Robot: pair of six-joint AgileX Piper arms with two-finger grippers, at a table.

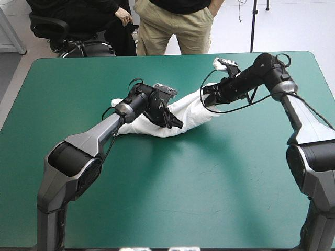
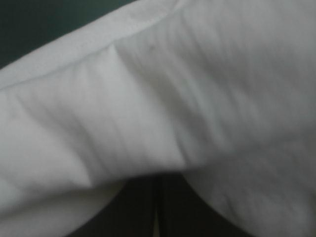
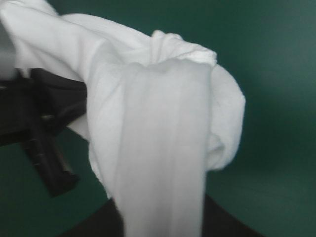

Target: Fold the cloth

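Where the left gripper (image 1: 175, 122) rests shut on the T-shirt (image 1: 191, 111) — a soft white twist lying mid-table, nearer the far edge — its wrist view shows only ribbed folds over pinched black fingers (image 2: 138, 212); beyond, the right gripper (image 1: 208, 97) grips a raised band, the rest bunched on teal-green cover (image 1: 157, 198)

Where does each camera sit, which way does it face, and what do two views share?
High view: above and behind the robot, looking forward and down at the table; both arms show, left gripper and right gripper on the T-shirt.
Left wrist view: above the left wrist, along its shut black fingers; the T-shirt fills it.
Right wrist view: above the right wrist, facing the hanging T-shirt; the left gripper shows beside it.
Shared: all three show the T-shirt.
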